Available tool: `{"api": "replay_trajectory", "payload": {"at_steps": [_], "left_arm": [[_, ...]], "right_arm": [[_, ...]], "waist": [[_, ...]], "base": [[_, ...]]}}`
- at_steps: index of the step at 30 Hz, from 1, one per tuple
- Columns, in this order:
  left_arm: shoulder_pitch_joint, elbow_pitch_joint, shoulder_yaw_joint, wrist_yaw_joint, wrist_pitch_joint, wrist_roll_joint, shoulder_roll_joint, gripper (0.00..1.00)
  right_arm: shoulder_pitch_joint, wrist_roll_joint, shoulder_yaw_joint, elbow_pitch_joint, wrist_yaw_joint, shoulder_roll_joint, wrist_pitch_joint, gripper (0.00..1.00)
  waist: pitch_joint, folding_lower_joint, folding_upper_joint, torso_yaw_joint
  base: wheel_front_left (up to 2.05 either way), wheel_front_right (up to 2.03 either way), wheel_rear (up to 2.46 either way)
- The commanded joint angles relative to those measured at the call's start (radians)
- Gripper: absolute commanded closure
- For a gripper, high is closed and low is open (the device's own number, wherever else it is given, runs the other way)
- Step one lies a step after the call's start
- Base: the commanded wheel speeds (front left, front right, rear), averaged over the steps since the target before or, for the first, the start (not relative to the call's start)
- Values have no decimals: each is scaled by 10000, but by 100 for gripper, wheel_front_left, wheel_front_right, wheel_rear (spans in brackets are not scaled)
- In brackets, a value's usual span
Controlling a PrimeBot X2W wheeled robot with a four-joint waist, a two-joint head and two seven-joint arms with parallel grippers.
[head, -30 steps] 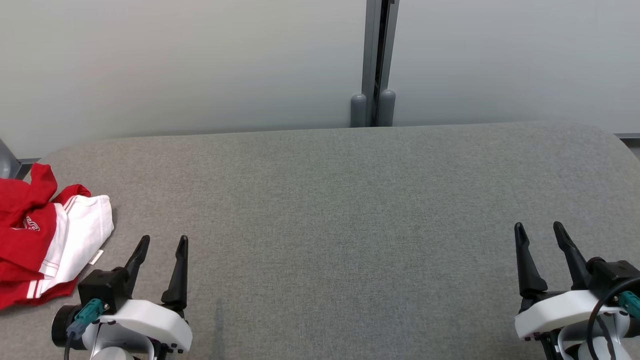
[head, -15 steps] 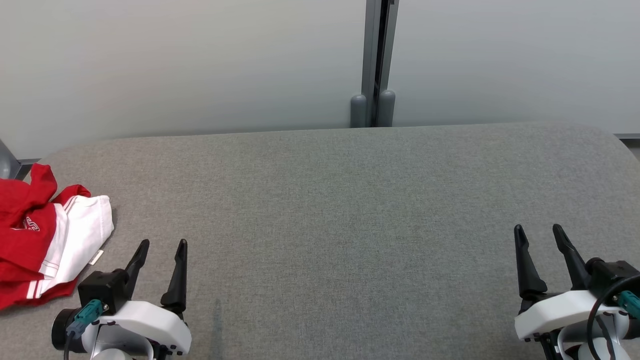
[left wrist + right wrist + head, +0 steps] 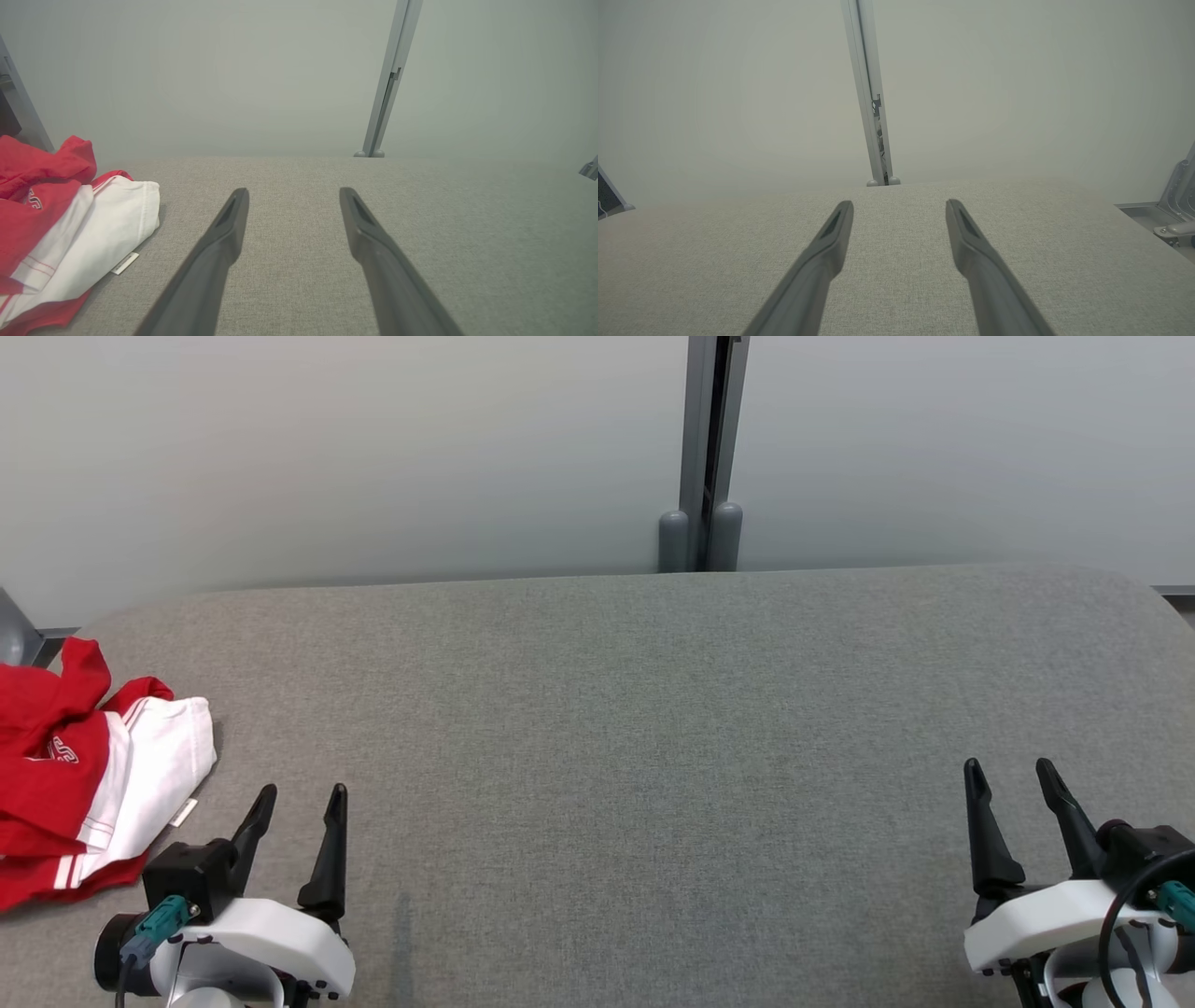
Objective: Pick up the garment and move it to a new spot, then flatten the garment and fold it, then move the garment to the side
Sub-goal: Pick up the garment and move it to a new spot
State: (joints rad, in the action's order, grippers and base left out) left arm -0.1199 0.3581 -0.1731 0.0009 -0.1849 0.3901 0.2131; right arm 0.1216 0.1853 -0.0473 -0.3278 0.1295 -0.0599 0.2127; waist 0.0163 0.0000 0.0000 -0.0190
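A crumpled red and white garment (image 3: 84, 775) lies at the far left edge of the grey fabric table (image 3: 635, 728), partly cut off by the head view's border. In the left wrist view the garment (image 3: 60, 224) sits to the left of the fingers, with a small white label at its hem. My left gripper (image 3: 301, 793) hovers at the lower left, just right of the garment, open and holding nothing. At the lower right my right gripper (image 3: 1011, 767) also stands open and empty, far from the garment. The right wrist view has my right gripper (image 3: 899, 204) over bare table.
A pale wall runs behind the table, split by a grey vertical post (image 3: 709, 448) with two rounded feet. A metal bracket (image 3: 1178, 205) stands off the table's right end. The table's far corners are rounded.
The whole head view has shifted slightly, so the camera moved a little. Both grippers sit marginally lower in the picture and remain open. The garment has not moved.
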Motion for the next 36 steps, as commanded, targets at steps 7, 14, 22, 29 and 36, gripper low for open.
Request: {"api": "replay_trajectory", "payload": {"at_steps": [7,14,22,29,36], "left_arm": [[-261,-70,97,127,-114,159,37,0],[-457,-141,259,254,-259,251,108,0],[-568,-181,395,249,-436,362,149,0],[-479,-154,566,359,-555,450,152,0],[-311,-271,667,449,-621,522,180,0]], "right_arm": [[15,-96,-87,185,22,-61,-80,0],[121,-175,108,679,22,-24,-266,0],[263,-193,435,1095,22,-3,-512,0],[344,-103,951,1382,22,5,-705,0],[373,-66,1044,1406,22,19,-772,0]], "waist": [[-105,0,0,-518],[-333,0,0,-1547],[-426,0,0,-2808],[-437,0,0,-3874],[-441,0,0,-4414]], "base": [[0,0,0],[0,0,0],[0,0,0],[0,0,0],[0,0,0]]}}
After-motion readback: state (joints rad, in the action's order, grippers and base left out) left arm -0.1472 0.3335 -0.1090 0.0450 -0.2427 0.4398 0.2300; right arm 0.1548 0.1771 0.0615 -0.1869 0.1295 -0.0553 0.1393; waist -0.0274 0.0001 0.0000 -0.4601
